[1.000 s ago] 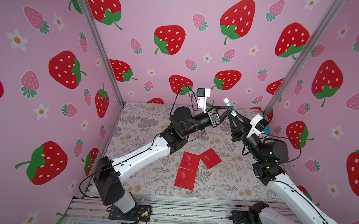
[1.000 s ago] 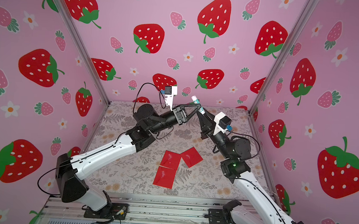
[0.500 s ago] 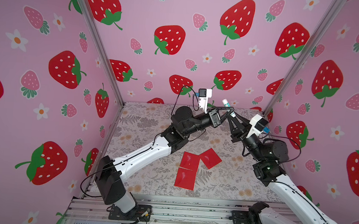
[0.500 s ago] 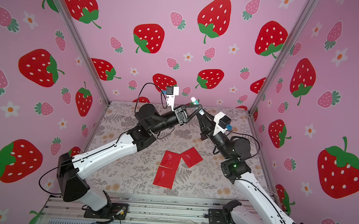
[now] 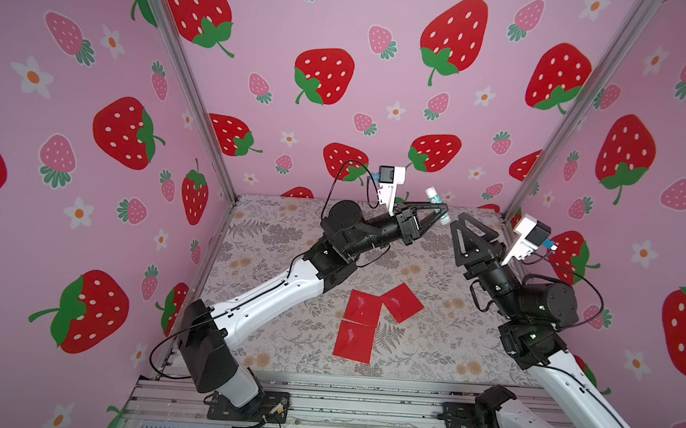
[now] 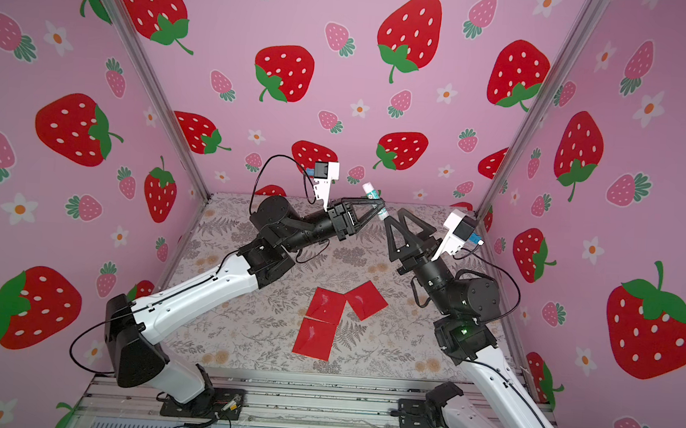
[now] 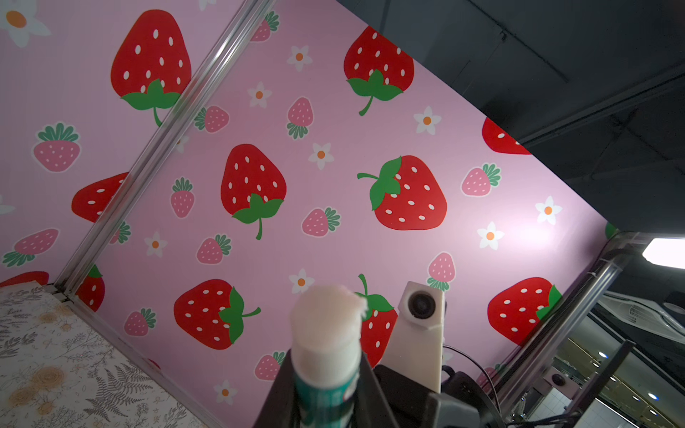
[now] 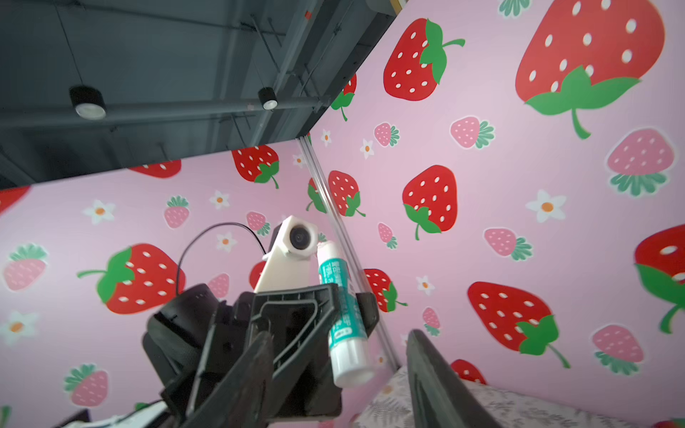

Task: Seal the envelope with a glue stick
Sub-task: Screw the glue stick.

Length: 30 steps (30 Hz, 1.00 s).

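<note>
The main change was at the black right gripper (image 5: 458, 220). One second before, its jaws were closed on the lower end of the small white cylindrical glue stick with a teal-green label band (image 5: 432, 195). Now they stood clearly apart and the gripper had let go of the stick. In the right wrist view the white lower end of the stick (image 8: 348, 363) appeared in the gap between the two spread fingers and touched neither of them.

The black left gripper (image 5: 440, 210) had not changed. It stayed clamped on the label part of the stick and held it tilted in the air, high above the far side of the table with the grey floral cover (image 5: 268, 259). In the left wrist view the upper end had no cap, and a soft white mass of glue (image 7: 326, 315) stood out of the tube.

I judge that the right arm had not finished its work on the lower end and had let go only to turn and grip it again, with the stick carried for now by the left arm alone. The flat red paper envelope (image 5: 361, 309) lay well below, near the front middle of the table, as several red panels touching each other, and nothing touched it. The next step probably needs the right gripper to close on the lower end of the stick again, while the left arm still holds it high.
</note>
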Available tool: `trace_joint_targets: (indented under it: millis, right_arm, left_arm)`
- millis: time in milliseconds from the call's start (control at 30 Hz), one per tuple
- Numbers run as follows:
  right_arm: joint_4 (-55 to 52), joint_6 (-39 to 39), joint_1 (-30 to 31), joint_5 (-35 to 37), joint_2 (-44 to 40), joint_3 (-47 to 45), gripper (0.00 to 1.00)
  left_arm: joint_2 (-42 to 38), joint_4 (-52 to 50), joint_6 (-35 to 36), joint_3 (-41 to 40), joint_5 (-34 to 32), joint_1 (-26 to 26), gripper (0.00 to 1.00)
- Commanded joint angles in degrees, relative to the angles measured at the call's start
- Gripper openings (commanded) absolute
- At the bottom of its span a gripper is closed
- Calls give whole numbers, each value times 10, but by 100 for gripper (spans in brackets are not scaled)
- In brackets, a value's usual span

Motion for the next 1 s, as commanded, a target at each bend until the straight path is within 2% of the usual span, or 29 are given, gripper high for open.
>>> trace_joint_targets:
  millis: [0, 133, 300, 467, 967]
  right_arm:
    - [5, 204, 3, -30, 9, 30, 56]
    - [57, 291, 3, -60, 33, 36, 55]
    - [111, 334, 3, -67, 46, 28, 45]
    - [116, 345, 4, -79, 49, 34, 37]
    - [116, 345, 8, -93, 73, 49, 36]
  left_arm:
    - [-21, 43, 15, 31, 33, 0, 0]
    - [-23, 53, 10, 36, 37, 0, 0]
    - [-29, 58, 11, 37, 33, 0, 0]
    - [-30, 50, 17, 37, 19, 0, 0]
    - [-11, 49, 5, 53, 17, 0, 0]
